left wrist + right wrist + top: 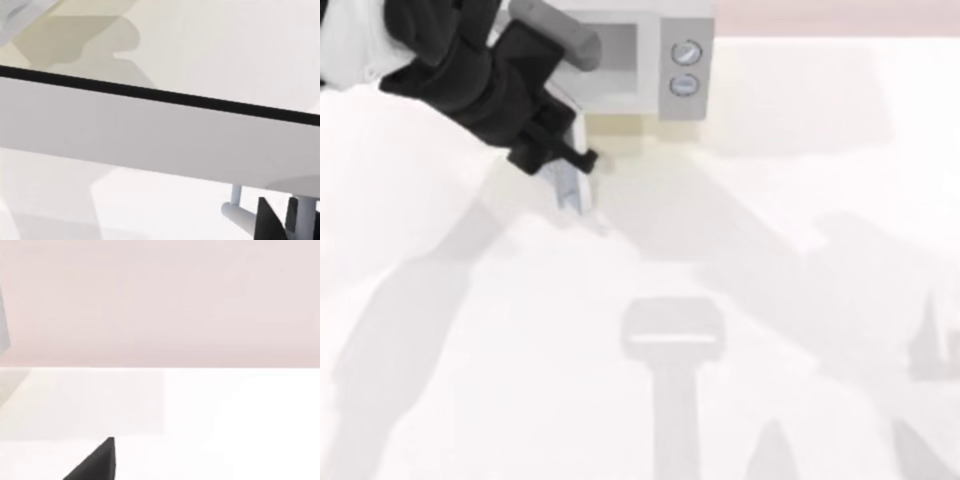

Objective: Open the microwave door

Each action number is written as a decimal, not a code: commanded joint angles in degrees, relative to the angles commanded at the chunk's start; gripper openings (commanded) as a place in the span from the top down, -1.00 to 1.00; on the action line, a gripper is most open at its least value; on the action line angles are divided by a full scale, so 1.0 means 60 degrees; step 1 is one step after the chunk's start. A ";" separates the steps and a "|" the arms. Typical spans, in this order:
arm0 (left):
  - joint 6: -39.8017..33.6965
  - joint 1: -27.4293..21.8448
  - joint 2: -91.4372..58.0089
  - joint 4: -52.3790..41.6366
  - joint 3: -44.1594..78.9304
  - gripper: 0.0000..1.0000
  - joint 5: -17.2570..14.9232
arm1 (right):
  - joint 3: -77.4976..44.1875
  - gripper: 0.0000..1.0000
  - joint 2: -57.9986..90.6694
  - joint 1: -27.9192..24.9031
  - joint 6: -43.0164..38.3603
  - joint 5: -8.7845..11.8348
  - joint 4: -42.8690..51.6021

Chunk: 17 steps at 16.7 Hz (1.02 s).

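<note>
The microwave (655,25) stands at the table's far edge, its two knobs (685,68) on the right panel. The microwave door (574,190) is swung out toward the front and seen edge-on, and the oven's cavity (612,50) shows behind it. In the left wrist view the door (150,135) is a broad grey band with a black edge. My left gripper (565,160) (282,222) is shut on the door's bar handle (235,212). My right gripper (97,465) is out of the top view and shows only a dark corner in its wrist view.
The white table (770,250) carries only shadows of the arms across its middle and front. A pink wall (160,300) runs behind the table's far edge. The left arm's black body (470,70) crosses in front of the microwave's left side.
</note>
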<state>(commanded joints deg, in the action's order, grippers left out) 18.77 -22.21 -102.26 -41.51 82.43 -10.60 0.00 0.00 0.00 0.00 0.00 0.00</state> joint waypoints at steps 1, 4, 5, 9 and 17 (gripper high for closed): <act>0.0000 0.0000 0.0000 0.0000 0.0000 1.00 0.0000 | 0.0000 -1.00 0.0000 0.0000 0.0000 0.0000 0.0000; 0.0000 0.0000 0.0000 0.0000 0.0000 1.00 0.0000 | 0.0000 -1.00 0.0000 0.0000 0.0000 0.0000 0.0000; 0.0000 0.0000 0.0000 0.0000 0.0000 1.00 0.0000 | 0.0000 -1.00 0.0000 0.0000 0.0000 0.0000 0.0000; 0.0000 0.0000 0.0000 0.0000 0.0000 1.00 0.0000 | 0.0000 -1.00 0.0000 0.0000 0.0000 0.0000 0.0000; 0.0296 0.0092 0.0034 -0.0095 -0.0083 1.00 -0.0199 | 0.0000 -1.00 0.0000 0.0000 0.0000 0.0000 0.0000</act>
<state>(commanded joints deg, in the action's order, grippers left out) 20.54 -21.66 -102.06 -42.08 81.93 -11.79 0.00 0.00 0.00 0.00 0.00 0.00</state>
